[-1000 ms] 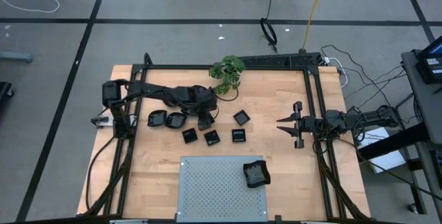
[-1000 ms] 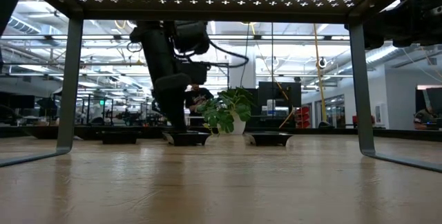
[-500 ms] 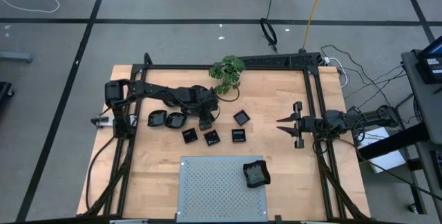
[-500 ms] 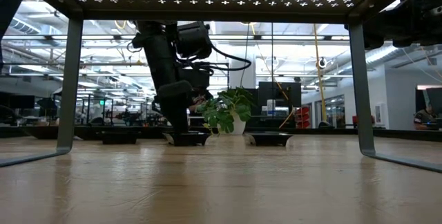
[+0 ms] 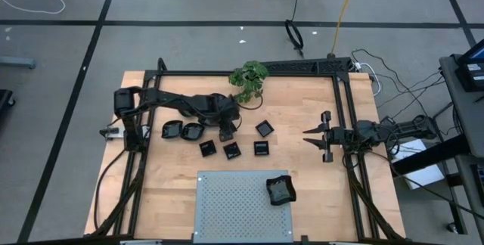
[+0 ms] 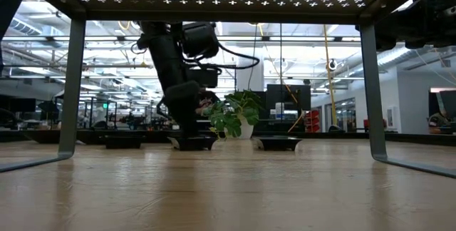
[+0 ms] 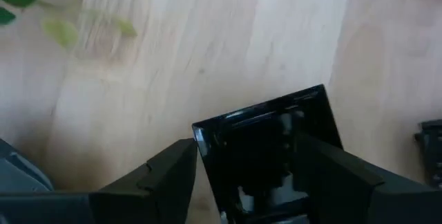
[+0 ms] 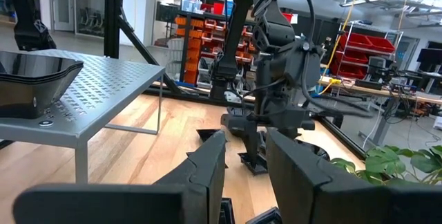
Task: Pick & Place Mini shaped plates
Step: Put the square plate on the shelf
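Several small glossy black mini shaped plates lie in a loose row mid-table, among them ones at the left (image 5: 172, 130), in front (image 5: 232, 150) and to the right (image 5: 264, 128). My left gripper (image 5: 225, 132) is down among them, part open at a square plate (image 7: 269, 134) that sits between its fingers (image 7: 162, 179). In the low view this gripper (image 6: 187, 117) reaches down to table level; whether the plate is off the wood I cannot tell. A plate (image 5: 280, 190) rests on the grey perforated panel (image 5: 234, 203). My right gripper (image 5: 318, 135) waits at the right edge, open and holding nothing.
A green leafy plant (image 5: 249, 80) stands at the table's back, just behind the left gripper. The perforated panel is a raised shelf on legs (image 6: 70, 88) at the front. A black frame (image 5: 344, 109) borders the table.
The left arm has leaned slightly to the right over the plates while its gripper stays low at the same plate. The right arm has not moved.
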